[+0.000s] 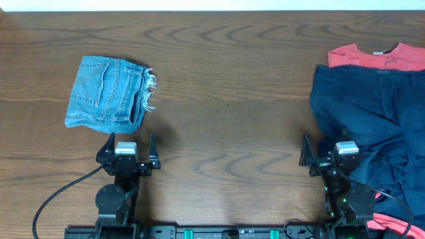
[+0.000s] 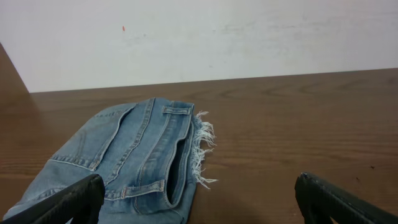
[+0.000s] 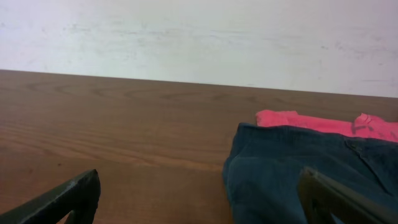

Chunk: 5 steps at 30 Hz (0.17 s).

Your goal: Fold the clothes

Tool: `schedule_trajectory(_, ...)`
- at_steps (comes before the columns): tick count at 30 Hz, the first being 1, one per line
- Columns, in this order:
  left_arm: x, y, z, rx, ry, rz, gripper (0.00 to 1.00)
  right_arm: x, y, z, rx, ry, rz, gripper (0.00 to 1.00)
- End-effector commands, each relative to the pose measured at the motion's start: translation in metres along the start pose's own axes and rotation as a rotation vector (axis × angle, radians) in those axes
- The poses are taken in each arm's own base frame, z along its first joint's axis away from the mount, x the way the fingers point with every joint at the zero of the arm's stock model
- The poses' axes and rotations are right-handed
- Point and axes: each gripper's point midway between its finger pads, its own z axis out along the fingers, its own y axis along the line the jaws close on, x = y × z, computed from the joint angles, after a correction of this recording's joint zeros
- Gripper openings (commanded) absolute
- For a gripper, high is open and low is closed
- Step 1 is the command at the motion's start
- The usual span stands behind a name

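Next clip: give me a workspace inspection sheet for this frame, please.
Surface: wooden table, dark brown grain.
Job's things: jeans folded compactly at the left; navy garment lying unfolded at the right, overlapping a coral T-shirt.
Clutter: nothing seen.
End effectors: left end effector open, empty, short of the jeans; right end effector open, empty, at the navy garment's edge.
Cables: black cable loops from the left arm's base.
Surroundings: white wall behind the table.

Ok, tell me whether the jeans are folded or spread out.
Folded: the jeans lie as one compact bundle, back pocket up, frayed hems stacked along one edge.
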Motion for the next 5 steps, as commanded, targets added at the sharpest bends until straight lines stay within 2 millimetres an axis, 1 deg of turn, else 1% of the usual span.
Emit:
schedule_trajectory(1,0.0182,0.0009,0.0010,-0.008,0.059,-0.006,0.98,0.0005,-0.0005,-0.0002,0.001,0.000,-0.011,0.99)
schedule_trajectory(5,0.0182,0.0009,0.0010,-0.008,0.059,-0.006,0.98,0.0005,-0.0005,-0.0002,0.001,0.000,-0.011,0.99)
